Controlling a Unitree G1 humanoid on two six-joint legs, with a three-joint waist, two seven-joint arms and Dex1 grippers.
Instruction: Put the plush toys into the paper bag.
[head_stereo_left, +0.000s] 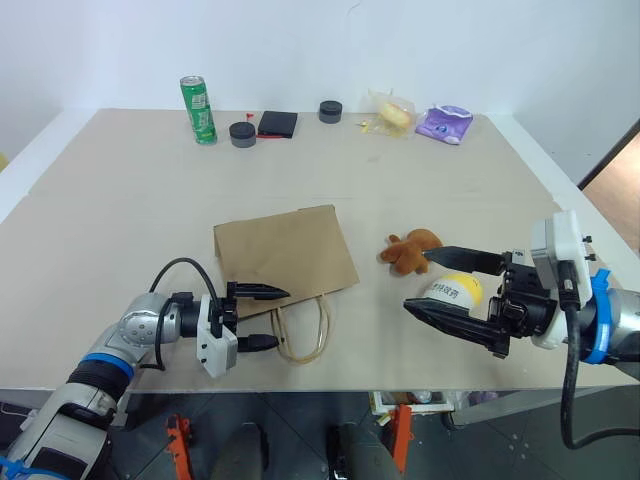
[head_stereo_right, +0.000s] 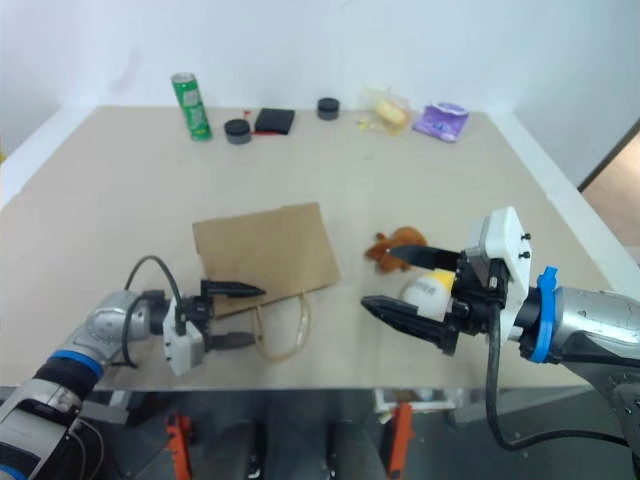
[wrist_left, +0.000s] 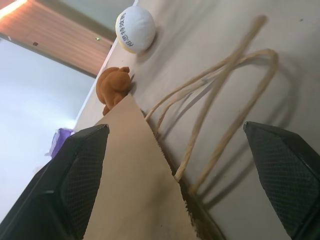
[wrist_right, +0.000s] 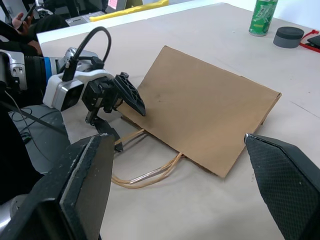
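- Flat on the table (head_stereo_left: 120, 190), the bag (head_stereo_left: 285, 252) lies near the middle-left, folded shut, its cord handles (head_stereo_left: 303, 335) trailing toward the near edge.
- Left gripper (head_stereo_left: 262, 318) reaches in from the near left with its jaws spread wide and holding nothing; one finger lies over the bag's near edge and the other sits beside the handles, though whether either touches the paper is hard to judge.
- From the left wrist view, the handles (wrist_left: 220, 120) run between the two open fingers (wrist_left: 75, 175), and the bag's serrated mouth edge (wrist_left: 145, 200) lies close in front.
- Right of the bag, apart from it, the brown toy (head_stereo_left: 410, 250) rests on the table.
- Just nearer and to the right of it sits the white toy (head_stereo_left: 455, 291), yellow at one end, with dark print on its side.
- Right gripper (head_stereo_left: 438, 282) hovers at the near right, jaws released and empty; in the head views the upper finger crosses in front of the brown toy and the lower one lies before the white toy.
- Along the far edge stand a green can (head_stereo_left: 199, 110), two dark round lids (head_stereo_left: 242, 134), a black flat item (head_stereo_left: 277, 124), a clear-wrapped yellow item (head_stereo_left: 391, 114) and a purple packet (head_stereo_left: 445, 123).
- At the right wrist view's corner, a person's hand (wrist_right: 20, 21) shows beyond the table.
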